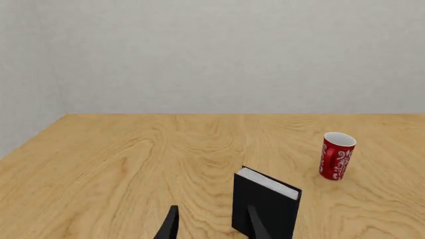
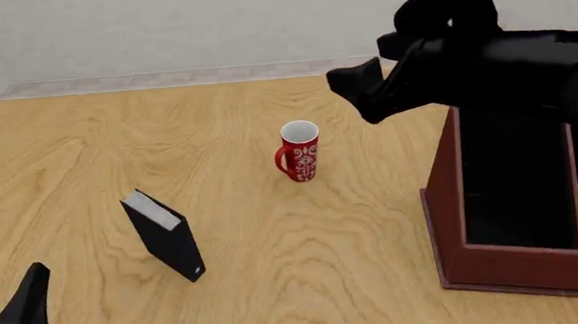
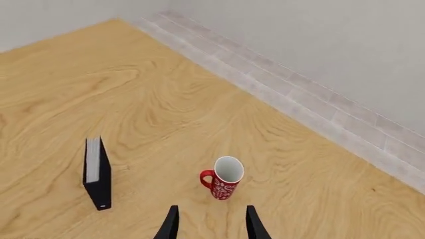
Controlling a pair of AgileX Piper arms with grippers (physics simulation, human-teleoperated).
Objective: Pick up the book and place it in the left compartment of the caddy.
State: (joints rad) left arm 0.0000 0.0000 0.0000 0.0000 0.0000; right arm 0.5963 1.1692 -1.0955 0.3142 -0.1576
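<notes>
- The surface (image 2: 81,147) is seen as a broad sheet of pale wood with flowing grain, bounded at the back by a plain light wall.
- The caddy (image 2: 503,257) is set at the right side of the surface: a big red-brown wooden box, straight-walled, lined in black. Its left compartment (image 2: 513,191), a long rectangular trough, is partly covered by the right arm held above it.
- The book (image 2: 164,235) is found upright on the left half of the surface, well apart from the caddy. It is thin, with matte black hard covers, white page edges on top and a small light dot low on the spine.
- The book's long axis is seen to run from near-right to far-left in the front view. It lies just ahead and to the right of the left hand (image 2: 1,308), which is judged much the nearer; that hand is held released, its fingers spread.
- The right hand (image 3: 210,221) is also held apart, gripping nothing, high above the mug (image 2: 300,152).
- The mug is glossy red with a white pattern, round, with a handle, standing between book and caddy.
</notes>
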